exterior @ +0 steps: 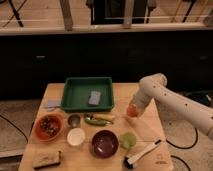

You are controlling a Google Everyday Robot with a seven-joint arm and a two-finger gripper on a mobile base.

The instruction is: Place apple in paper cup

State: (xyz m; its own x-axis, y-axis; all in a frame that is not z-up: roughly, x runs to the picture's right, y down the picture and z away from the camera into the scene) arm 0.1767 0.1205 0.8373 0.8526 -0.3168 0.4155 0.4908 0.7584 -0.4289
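Note:
The apple [131,112], small, round and orange-red, is at the tip of my gripper [133,109] over the right side of the wooden table [150,125]. The gripper comes down from the white arm [165,95] on the right and is shut by the apple, a little way above the table top. The white paper cup [76,136] stands upright near the front left, well to the left of the gripper. The fingers are mostly in view.
A green tray [75,95] with a grey sponge [94,97] is at the back. A small metal cup [74,120], a green-yellow vegetable [97,119], a dark purple bowl [104,143], a green cup [128,140], a brush [142,152], an orange bowl [47,126] and a brown block [46,159] stand nearby.

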